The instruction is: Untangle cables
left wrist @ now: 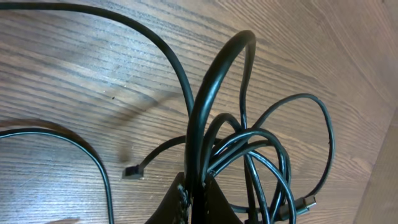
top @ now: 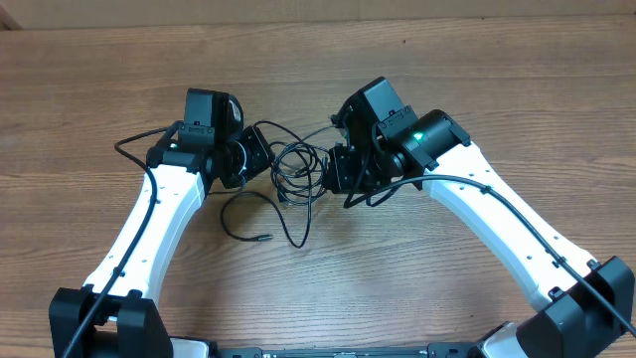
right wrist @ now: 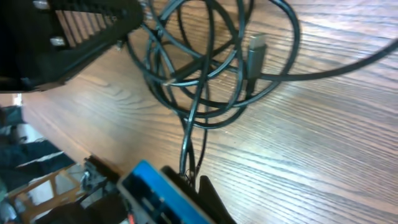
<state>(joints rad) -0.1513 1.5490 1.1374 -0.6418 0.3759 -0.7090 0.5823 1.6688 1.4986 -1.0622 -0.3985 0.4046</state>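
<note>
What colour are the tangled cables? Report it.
Black. The cables show best in the left wrist view.

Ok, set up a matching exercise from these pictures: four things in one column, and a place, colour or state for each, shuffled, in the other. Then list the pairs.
Things:
1. left gripper
2. cables
3. small plug
4. table

Place, colour or state:
A. brown wood grain
B. bunched in tangled loops
C. shut on the cables
D. lying loose on the wood, unheld

Pairs: 1-C, 2-B, 3-D, 4-A
</note>
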